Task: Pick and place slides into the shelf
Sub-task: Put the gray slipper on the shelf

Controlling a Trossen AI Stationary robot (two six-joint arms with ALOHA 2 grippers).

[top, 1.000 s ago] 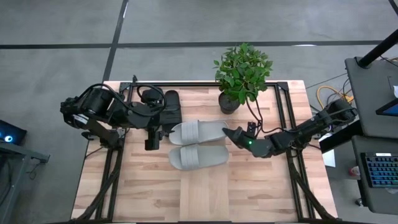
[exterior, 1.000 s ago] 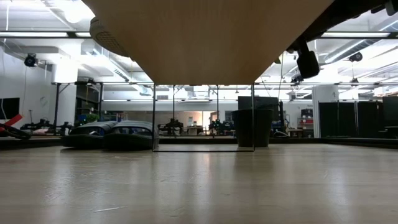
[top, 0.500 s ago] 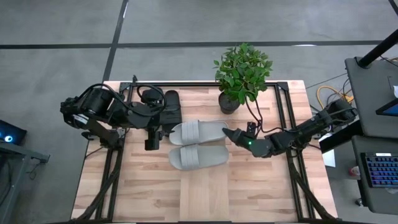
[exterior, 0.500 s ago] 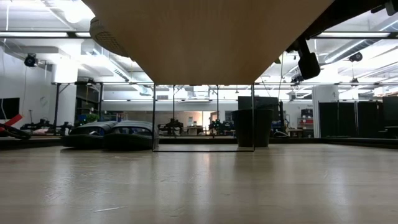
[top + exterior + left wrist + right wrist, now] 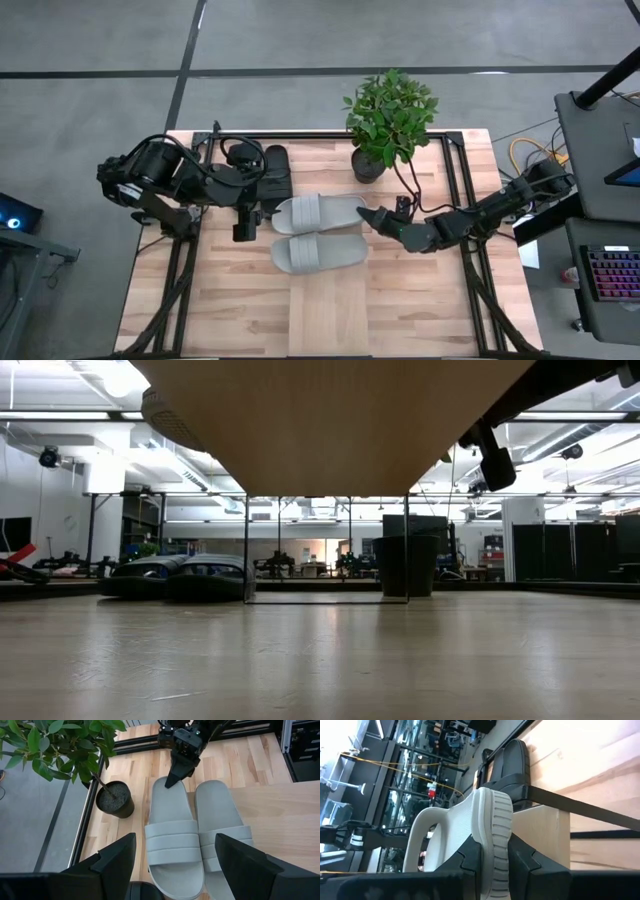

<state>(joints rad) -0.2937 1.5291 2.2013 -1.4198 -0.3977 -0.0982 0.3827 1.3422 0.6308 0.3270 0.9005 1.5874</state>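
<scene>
While both arms reach in from the sides: the right one is at work, the left one waits
Right pincer (image 5: 364, 213): nearly closed, nipping the end edge of the far grey slide (image 5: 318, 212); the right wrist view shows the ribbed sole edge (image 5: 496, 845) squeezed between the two fingers
Same grip seen from the left wrist: dark tip (image 5: 174, 776) sits on the end of the slide (image 5: 171, 835), which lies flat
Left pincer (image 5: 243, 226): spread wide, holding nothing, hovering high above the other end of the grey pair; the slides only show between the fingers (image 5: 115, 857) in the left wrist view
Grey pair: side by side and close together on the shelf (image 5: 330, 300), the pale wood panel in the middle of the worktop (image 5: 470, 170); near grey slide (image 5: 320, 253) is untouched
Black slides (image 5: 276, 172): beside the left arm, at the far left of the worktop, off the pale panel as far as can be told; low view shows them as a dark pair (image 5: 175, 577) lying flat
Potted plant (image 5: 388, 120): at the far edge, near the right pincer and the end of the far grey slide; pot (image 5: 114, 799) stands apart from the slide
Black frame rails (image 5: 455, 190): run along both sides of the worktop
Low view: underside of the wood panel (image 5: 340, 420) fills the top
</scene>
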